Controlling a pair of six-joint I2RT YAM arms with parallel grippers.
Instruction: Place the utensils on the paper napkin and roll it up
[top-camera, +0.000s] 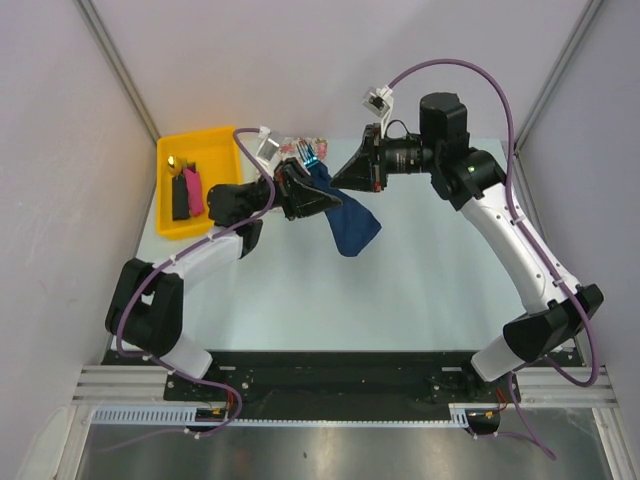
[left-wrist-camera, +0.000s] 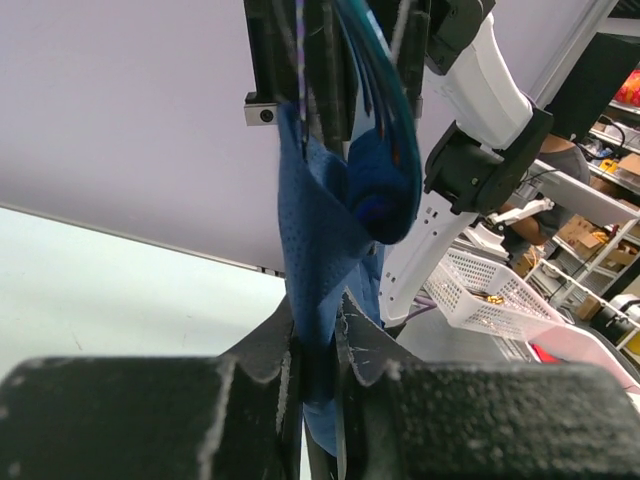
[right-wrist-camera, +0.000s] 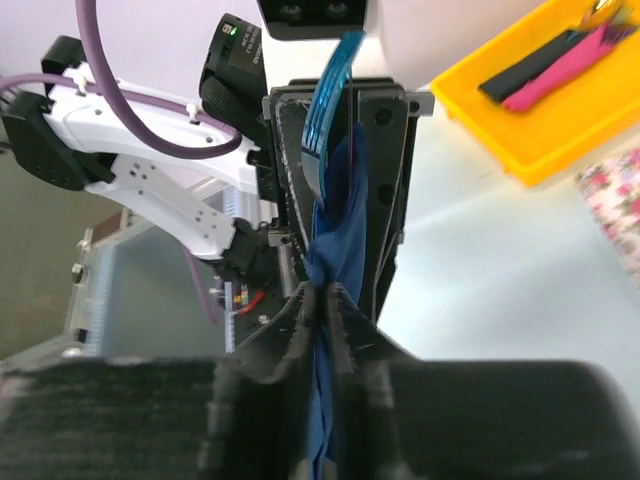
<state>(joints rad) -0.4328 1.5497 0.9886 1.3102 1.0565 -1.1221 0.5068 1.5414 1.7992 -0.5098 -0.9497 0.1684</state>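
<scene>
The dark navy paper napkin (top-camera: 352, 228) hangs in the air over the back of the table, bunched and held from both sides. My left gripper (top-camera: 303, 190) is shut on its fold (left-wrist-camera: 320, 230), fingers pressed against the cloth. My right gripper (top-camera: 337, 178) faces it, shut on the same napkin (right-wrist-camera: 338, 215). A blue-handled utensil (top-camera: 309, 152) sticks up out of the bunched napkin between the two grippers; in the left wrist view this blue utensil (left-wrist-camera: 385, 90) curves upward, and the same utensil (right-wrist-camera: 328, 85) shows in the right wrist view. A tan-orange piece (top-camera: 172, 162) lies in the yellow tray.
A yellow tray (top-camera: 225, 140) stands at the back left with a black rolled napkin and a pink rolled napkin. A pink-and-white floral mat (top-camera: 296, 142) lies behind the grippers. Grey walls close in the table on the left, right and back.
</scene>
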